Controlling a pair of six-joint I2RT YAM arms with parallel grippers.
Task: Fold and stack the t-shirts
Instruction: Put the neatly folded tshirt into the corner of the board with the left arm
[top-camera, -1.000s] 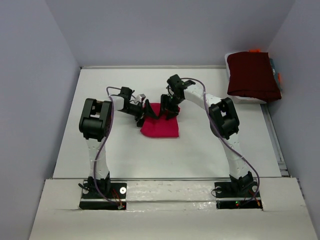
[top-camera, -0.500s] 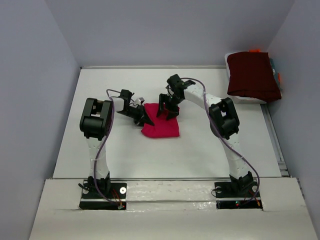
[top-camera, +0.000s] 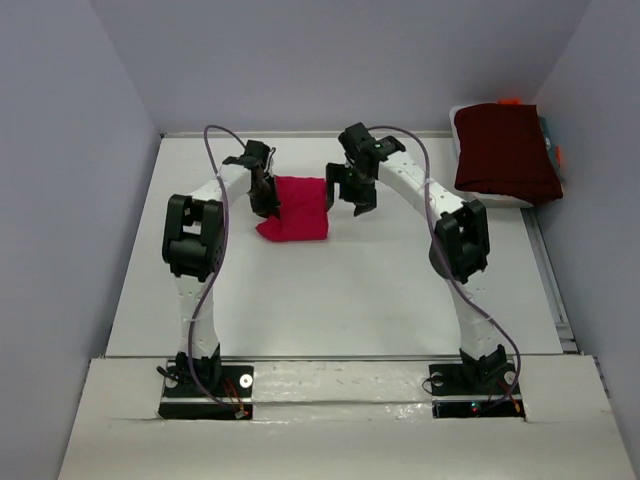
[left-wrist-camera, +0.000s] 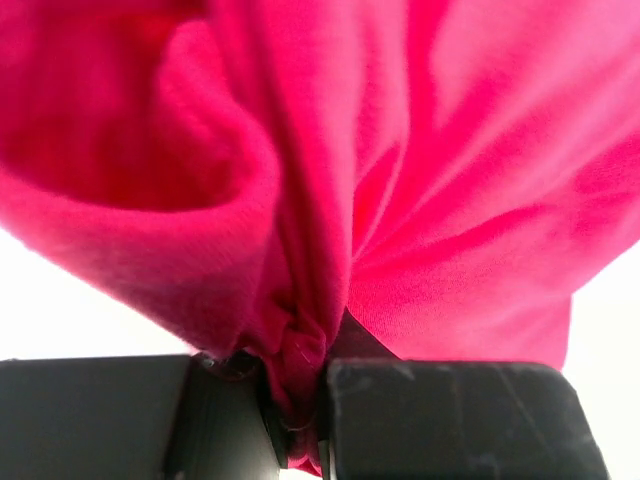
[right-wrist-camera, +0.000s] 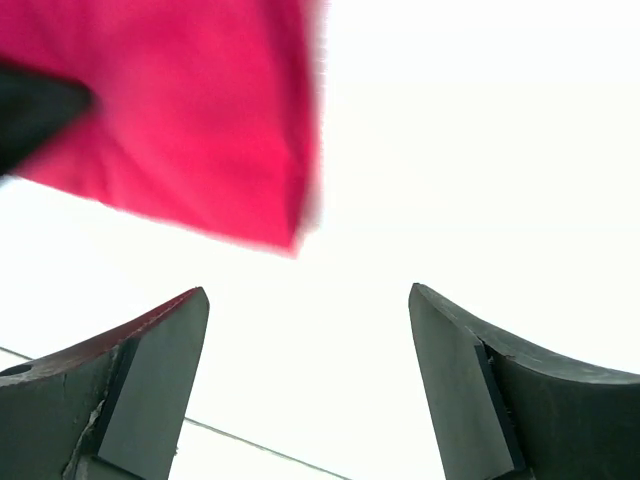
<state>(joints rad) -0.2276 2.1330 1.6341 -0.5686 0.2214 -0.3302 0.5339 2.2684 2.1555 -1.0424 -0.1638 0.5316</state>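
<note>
the white table (top-camera: 380, 290) is walled on three sides, and the left arm base (top-camera: 205, 392) and the right arm base (top-camera: 478, 390) sit fixed side by side on the pale strip along its near edge. over its far middle the crimson-pink t-shirt (top-camera: 297, 207) lies on the surface, its left edge pinched in the left gripper. at the far right corner a white container (top-camera: 492, 200) rests at the table's edge, with the folded dark maroon t-shirt (top-camera: 505, 150) lying on top of it.
</note>
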